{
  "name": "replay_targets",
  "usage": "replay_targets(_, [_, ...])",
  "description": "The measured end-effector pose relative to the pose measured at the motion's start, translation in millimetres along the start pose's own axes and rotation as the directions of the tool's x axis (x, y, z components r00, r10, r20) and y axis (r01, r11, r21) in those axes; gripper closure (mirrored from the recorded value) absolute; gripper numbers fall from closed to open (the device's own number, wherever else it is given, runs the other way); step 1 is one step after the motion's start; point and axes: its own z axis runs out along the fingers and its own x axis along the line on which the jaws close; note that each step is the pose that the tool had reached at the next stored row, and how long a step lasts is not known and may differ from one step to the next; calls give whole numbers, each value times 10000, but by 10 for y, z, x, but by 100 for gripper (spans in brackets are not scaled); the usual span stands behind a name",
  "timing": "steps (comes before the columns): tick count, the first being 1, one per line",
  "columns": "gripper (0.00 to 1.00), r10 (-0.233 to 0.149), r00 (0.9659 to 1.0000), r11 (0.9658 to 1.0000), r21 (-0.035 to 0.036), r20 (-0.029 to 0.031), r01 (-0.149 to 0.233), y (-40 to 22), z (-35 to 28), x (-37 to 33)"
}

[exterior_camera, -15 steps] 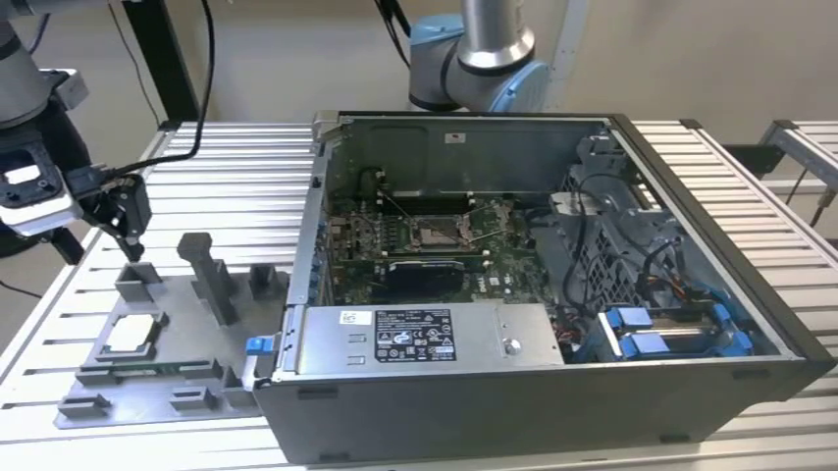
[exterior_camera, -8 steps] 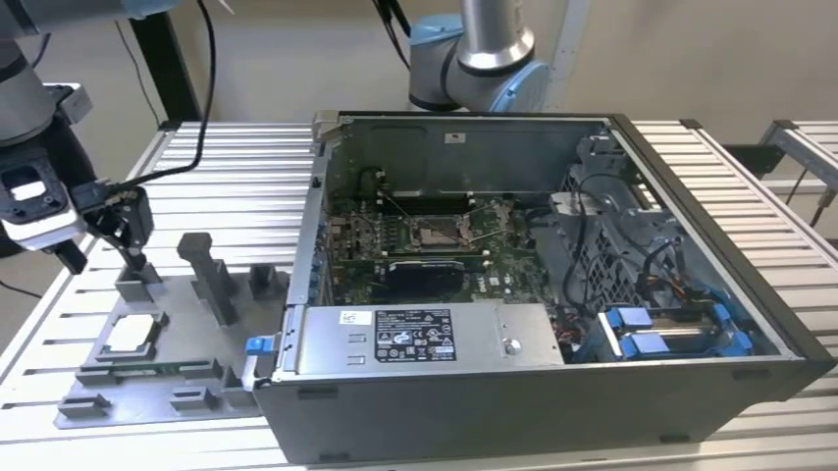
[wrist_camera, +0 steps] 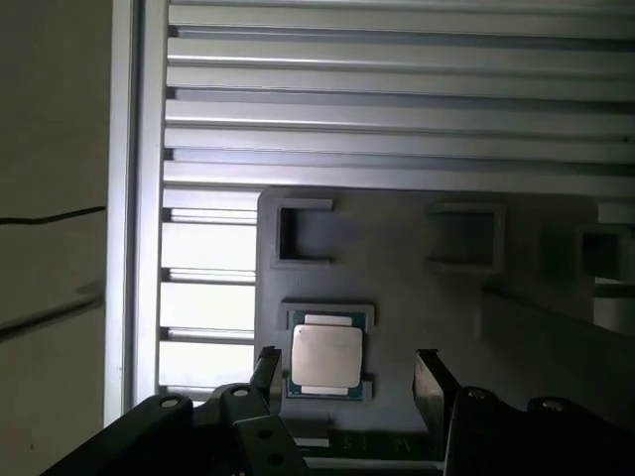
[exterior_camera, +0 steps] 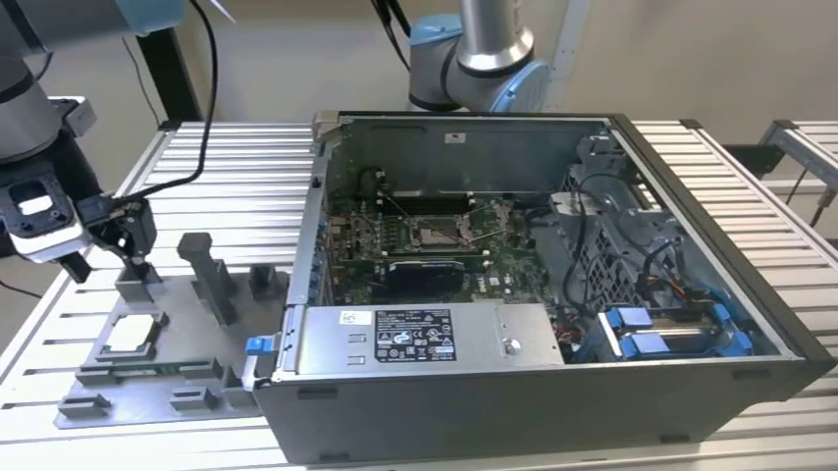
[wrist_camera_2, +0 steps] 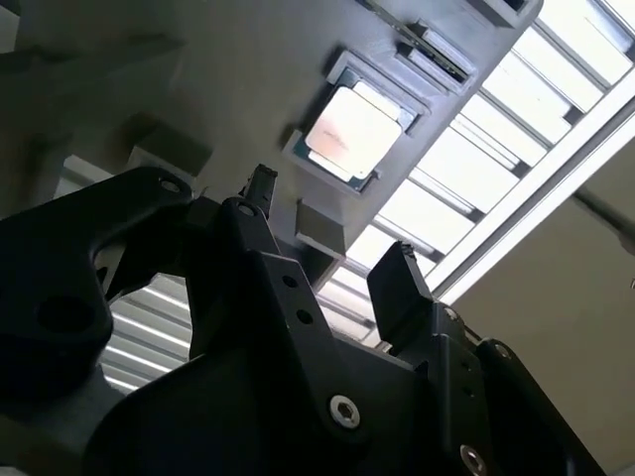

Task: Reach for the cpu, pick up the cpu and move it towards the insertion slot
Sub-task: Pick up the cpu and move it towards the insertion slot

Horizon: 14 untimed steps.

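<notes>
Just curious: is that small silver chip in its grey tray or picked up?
In the tray: the cpu lies flat in its recess; the open gripper holds nothing.

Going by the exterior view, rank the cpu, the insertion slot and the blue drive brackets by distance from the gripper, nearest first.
1. cpu: lying in the grey tray, close by the open gripper, on the exterior view's left.
2. insertion slot: inside the computer case, mid-picture.
3. blue drive brackets: in the case's corner, on the exterior view's right.
</notes>
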Motion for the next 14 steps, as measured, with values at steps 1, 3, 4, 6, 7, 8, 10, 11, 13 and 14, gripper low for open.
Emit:
replay_targets(1, [0,2,10000,10000,0,-1,-2,-5,16,0])
replay_targets(3, [0,12,10000,10000,0,1,-12,-15,54,3])
replay_targets(4, [0,16,10000,10000,0,0,-16,-19,71,5])
replay_targets(6, [0,29,10000,10000,1,0,-29,-29,107,9])
replay_targets(7, [0,36,10000,10000,0,0,-36,-35,125,10])
replay_targets(8, [0,43,10000,10000,1,0,-43,-39,141,12])
replay_targets(10, [0,57,10000,10000,0,2,-57,-50,180,15])
replay_targets(11, [0,62,10000,10000,0,2,-62,-56,197,16])
replay_targets(13, [0,73,10000,10000,0,2,-73,-65,233,19])
replay_targets(14, [0,75,10000,10000,0,3,-75,-71,252,19])
